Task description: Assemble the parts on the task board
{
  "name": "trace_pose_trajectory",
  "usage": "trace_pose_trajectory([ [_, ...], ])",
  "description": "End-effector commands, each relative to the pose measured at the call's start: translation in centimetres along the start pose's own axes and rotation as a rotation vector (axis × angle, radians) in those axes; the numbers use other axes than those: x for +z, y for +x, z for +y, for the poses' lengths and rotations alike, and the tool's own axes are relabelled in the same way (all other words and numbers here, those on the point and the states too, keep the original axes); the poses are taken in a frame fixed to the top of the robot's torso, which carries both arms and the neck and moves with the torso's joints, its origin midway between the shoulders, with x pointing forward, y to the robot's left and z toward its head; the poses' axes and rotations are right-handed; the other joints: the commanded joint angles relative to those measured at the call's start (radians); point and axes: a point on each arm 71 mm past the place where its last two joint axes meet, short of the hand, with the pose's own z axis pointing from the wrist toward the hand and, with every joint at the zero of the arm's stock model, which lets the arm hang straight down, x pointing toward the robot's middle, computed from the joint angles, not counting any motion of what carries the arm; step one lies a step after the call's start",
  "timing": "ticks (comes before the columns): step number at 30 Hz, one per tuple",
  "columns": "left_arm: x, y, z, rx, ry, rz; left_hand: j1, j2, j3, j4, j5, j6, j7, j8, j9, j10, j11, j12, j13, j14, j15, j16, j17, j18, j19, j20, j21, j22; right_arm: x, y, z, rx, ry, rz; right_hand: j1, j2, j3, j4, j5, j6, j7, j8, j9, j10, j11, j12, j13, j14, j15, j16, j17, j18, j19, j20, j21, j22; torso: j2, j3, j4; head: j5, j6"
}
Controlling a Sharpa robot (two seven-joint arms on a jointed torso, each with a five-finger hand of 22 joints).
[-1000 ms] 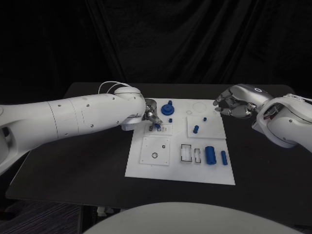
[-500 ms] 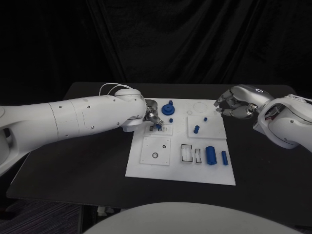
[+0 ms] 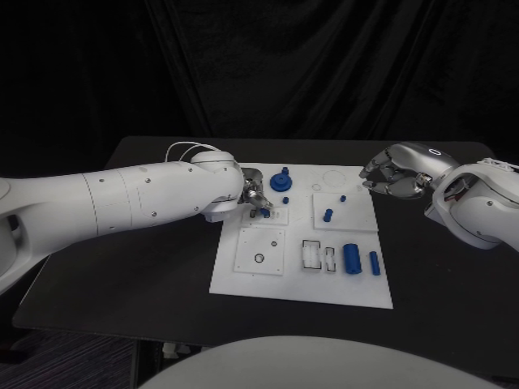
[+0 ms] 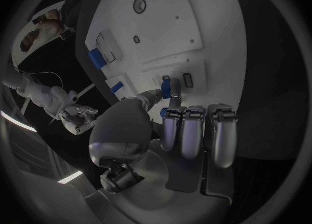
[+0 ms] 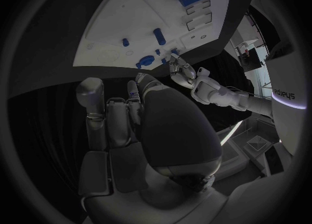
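White task board (image 3: 250, 275) flat in the middle of the black counter (image 3: 119, 267), long axis running near to far. Small blue peg (image 4: 166, 87) pinched between thumb and fingertips of the left hand (image 3: 251, 193), long axis roughly upright, lower end at a small socket plate (image 3: 268, 215) on the board's far-left part; remaining fingers curled side by side beside it. Blue knobbed part (image 3: 280, 180) standing upright just right of that hand, at the far edge of the board. Short blue pin (image 3: 326, 215) standing upright on the far-right plate. Large blue cylinder (image 3: 349, 258) and slimmer blue bar (image 3: 373, 262) lying side by side at the near right, both lengthwise near to far, beside two rectangular slots (image 3: 318, 256). Right hand (image 3: 391, 176) hovering off the board's far-right corner, above the counter, fingers curled in, holding nothing visible.
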Motion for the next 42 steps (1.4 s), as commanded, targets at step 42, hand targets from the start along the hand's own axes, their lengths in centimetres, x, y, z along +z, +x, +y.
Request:
trace_pose_trajectory([
  [42, -0.06, 0.6, 0.37, -0.03, 0.065, -0.026, -0.032, 0.018, 0.051, -0.017, -0.037, 0.005, 0.01, -0.044, 0.036, 0.106, 0.004, 0.0, 0.262, 0.106, 0.004, 0.003, 0.263, -0.014, 0.105, 0.003, -0.003, 0.263, 0.07, 0.37, -0.4, -0.001, 0.047, 0.039, -0.012, 0.007, 0.006, 0.007, -0.003, 0.009, 0.0, -0.001, 0.001, -0.006, -0.001, -0.005, 0.025, -0.006, 0.0, -0.004, 0.025, 0.003, -0.01, 0.0, -0.007, 0.094, 0.0, -0.0015, -0.0003, 0.002, 0.0],
])
